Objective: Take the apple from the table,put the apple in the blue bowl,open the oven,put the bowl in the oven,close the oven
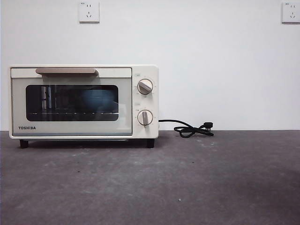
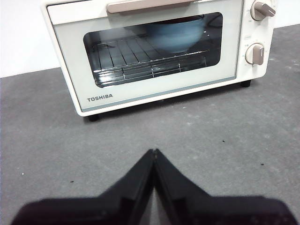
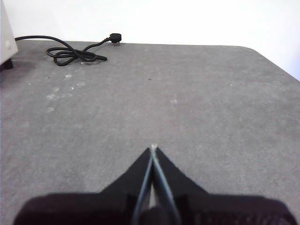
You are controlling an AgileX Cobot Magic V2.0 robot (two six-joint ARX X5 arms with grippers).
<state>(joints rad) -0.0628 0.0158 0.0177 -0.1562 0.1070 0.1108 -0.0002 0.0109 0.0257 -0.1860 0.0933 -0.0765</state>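
At the left of the front view stands the oven [image 1: 83,102], a boxy cream-white Toshiba toaster oven with rounded corners, small black feet and a tan bar handle [image 1: 66,71] across the top of its door. The door is shut, flush with the casing. Through its dark glass window the blue bowl [image 2: 174,35] shows as a round, matte, pale-blue form sitting on the wire rack [image 2: 140,58], toward the knob side of the cavity. The apple is not visible on the table; presumably it lies in the bowl, but the glass and the bowl's wall hide it.

Right of the door are two round knobs [image 1: 145,86], and from the oven's side a glossy black cord [image 1: 190,129] trails out into a loose coil ending in a plug.

The table [image 1: 197,183] is flat, dark grey and faintly speckled.

The left gripper [image 2: 153,152] hovers over the table in front of the oven door, its black wedge-shaped fingers pressed together and holding nothing. The right gripper [image 3: 153,149] hangs over bare table, well apart from the cord, its fingers likewise closed and empty.

By this layout every step looks done; what remains, at most, is for both arms to rest clear.
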